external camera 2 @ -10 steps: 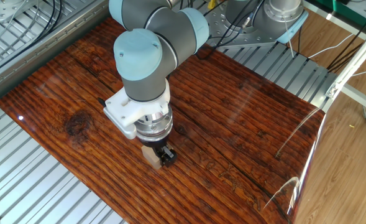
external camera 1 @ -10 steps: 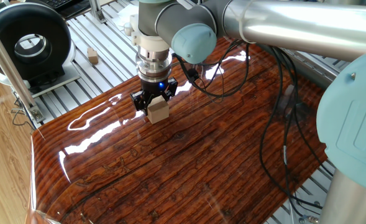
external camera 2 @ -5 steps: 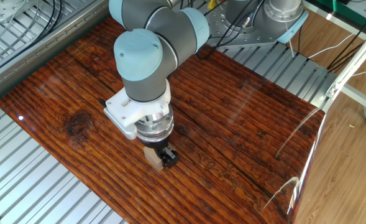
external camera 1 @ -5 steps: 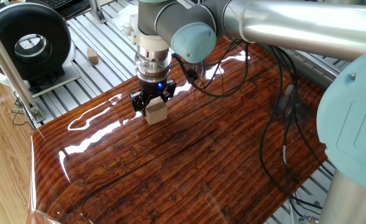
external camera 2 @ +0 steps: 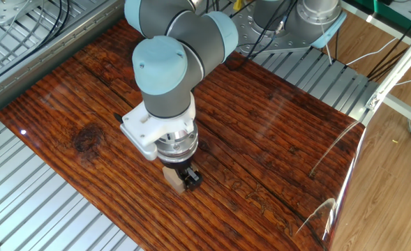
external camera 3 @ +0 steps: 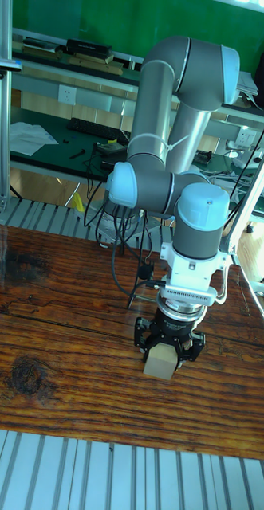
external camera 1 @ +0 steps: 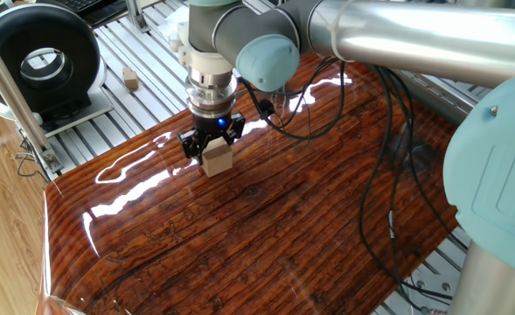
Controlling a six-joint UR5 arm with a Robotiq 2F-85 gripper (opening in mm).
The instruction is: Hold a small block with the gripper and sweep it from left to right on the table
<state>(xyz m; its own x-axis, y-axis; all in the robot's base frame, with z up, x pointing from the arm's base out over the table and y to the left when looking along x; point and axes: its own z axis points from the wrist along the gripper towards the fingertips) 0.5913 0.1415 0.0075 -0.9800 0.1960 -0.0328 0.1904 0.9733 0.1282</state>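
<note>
Fingers of mine clamp the small block point(external camera 1: 217, 159) between their black prongs, with my gripper point(external camera 1: 212, 147) pointing straight down over the table point(external camera 1: 266, 227). In the tall fixed view the block point(external camera 3: 161, 364) sits at about 5 o'clock on the board, near the front edge, its lower face at or just above the grain; I cannot tell whether it touches. In the other fixed view the pale cube point(external camera 2: 173, 178) peeks from under my wrist at 6 o'clock, not far from where the wood gives way to the ribbed aluminium frame point(external camera 2: 45, 209).

What could go wrong, as I judge it: the block hangs only a little below my prongs, so most of its height seems pinched, but if I press too hard while sweeping, friction on the glossy wood could lever the cube out of square or drag it from my hold. Too little downward contact, and the block merely travels through the air, no sweep at all. The near edge is another hazard: a path drifting toward the frame would run the block off the board. Cables point(external camera 1: 388, 175) trailing over the far side of the table could snag on a long stroke.
</note>
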